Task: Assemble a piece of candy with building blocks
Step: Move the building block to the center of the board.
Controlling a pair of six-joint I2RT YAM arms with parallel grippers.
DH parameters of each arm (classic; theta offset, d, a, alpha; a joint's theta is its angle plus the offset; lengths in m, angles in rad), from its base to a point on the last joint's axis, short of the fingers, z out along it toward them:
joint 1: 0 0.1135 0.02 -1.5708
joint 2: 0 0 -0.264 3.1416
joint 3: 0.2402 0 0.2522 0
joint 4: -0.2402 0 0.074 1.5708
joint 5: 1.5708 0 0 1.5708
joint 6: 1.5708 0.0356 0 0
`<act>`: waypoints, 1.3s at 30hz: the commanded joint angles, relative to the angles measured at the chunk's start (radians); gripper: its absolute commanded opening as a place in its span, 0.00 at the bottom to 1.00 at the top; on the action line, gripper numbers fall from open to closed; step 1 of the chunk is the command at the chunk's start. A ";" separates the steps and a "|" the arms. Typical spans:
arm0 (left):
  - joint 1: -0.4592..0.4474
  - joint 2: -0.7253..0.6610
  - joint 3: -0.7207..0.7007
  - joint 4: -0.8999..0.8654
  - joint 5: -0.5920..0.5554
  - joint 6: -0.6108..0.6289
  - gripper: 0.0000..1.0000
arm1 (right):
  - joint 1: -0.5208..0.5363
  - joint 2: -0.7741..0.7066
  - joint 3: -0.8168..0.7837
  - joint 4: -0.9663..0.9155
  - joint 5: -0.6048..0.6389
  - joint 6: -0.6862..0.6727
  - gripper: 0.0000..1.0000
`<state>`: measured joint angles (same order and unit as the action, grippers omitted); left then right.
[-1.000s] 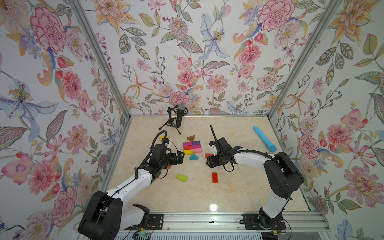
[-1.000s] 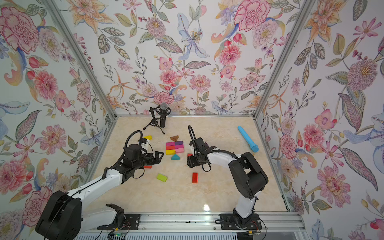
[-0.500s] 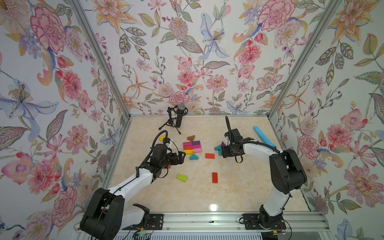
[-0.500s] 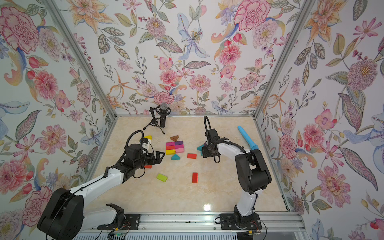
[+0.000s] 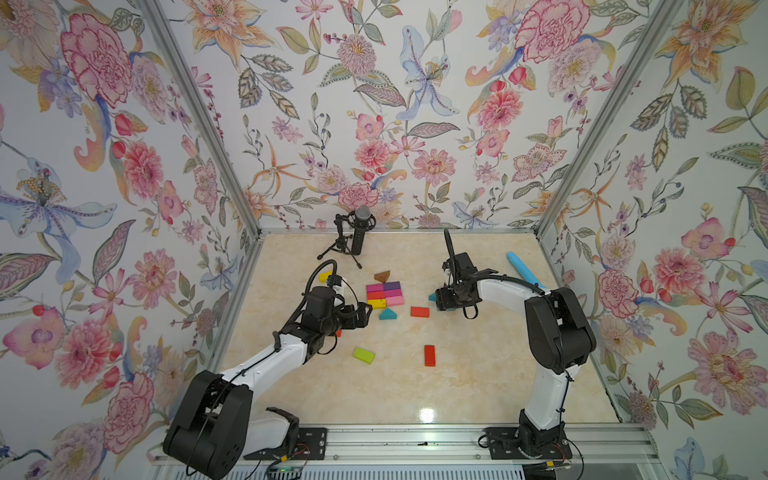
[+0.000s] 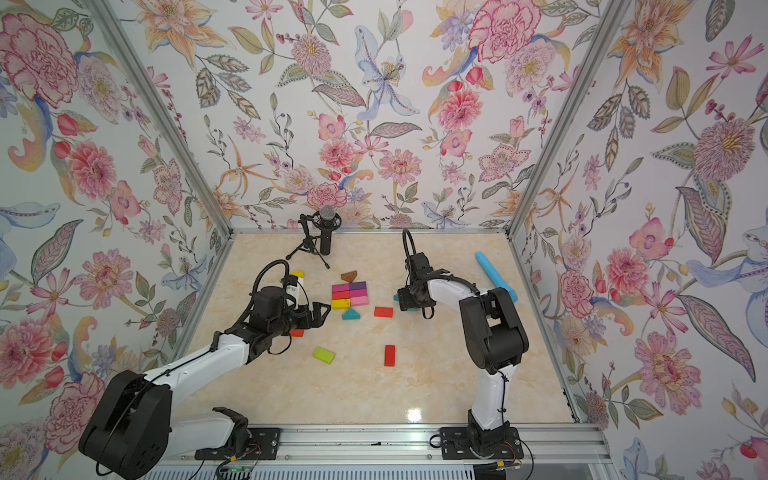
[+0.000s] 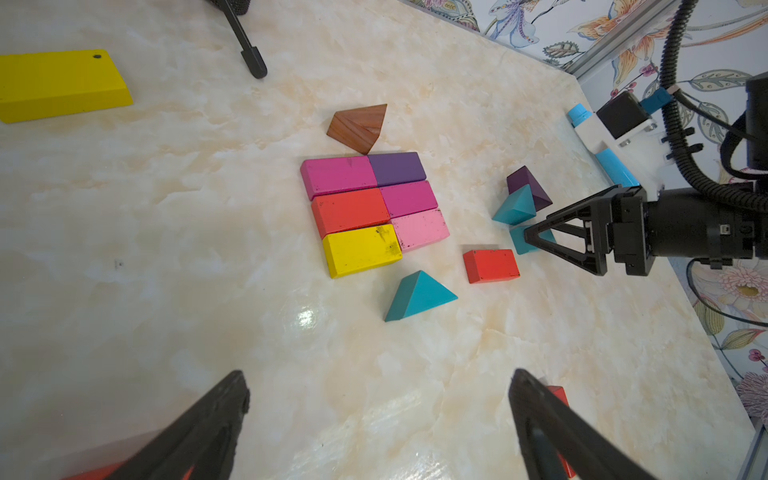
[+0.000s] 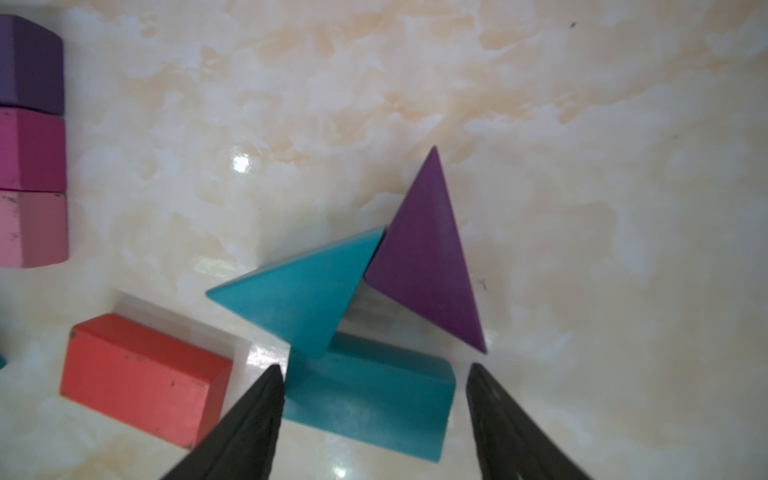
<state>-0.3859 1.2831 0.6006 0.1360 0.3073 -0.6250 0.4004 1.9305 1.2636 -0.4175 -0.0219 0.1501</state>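
Six-brick slab [image 7: 370, 208] mid-frame, brown triangle [image 7: 357, 126] touching its magenta/purple seam. Right gripper [image 7: 528, 237] tip at teal brick [image 7: 516, 246]. Left gripper [image 7: 378, 374] foreground, jaws spread wide.

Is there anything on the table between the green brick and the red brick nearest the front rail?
Nothing. Between the green brick and that red brick there is only bare table, as both top views show.

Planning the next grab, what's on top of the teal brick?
A tilted teal triangle overlaps the brick's edge, touching a purple triangle. Whether it rests on the brick is hidden.
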 commanded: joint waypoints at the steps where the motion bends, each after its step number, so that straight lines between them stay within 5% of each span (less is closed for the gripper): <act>1: 0.016 -0.007 0.007 0.018 0.006 0.010 0.99 | 0.020 0.040 0.013 -0.023 -0.006 0.014 0.71; 24: 0.030 -0.043 -0.015 0.016 0.019 0.016 0.99 | 0.083 0.022 -0.049 -0.012 0.010 0.084 0.62; 39: 0.038 -0.070 -0.013 -0.010 0.018 0.028 0.99 | 0.078 -0.110 -0.093 -0.007 0.008 0.112 0.77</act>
<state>-0.3645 1.2373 0.5907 0.1352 0.3145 -0.6189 0.4767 1.8999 1.2003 -0.3817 -0.0040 0.2405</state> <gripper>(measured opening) 0.989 0.766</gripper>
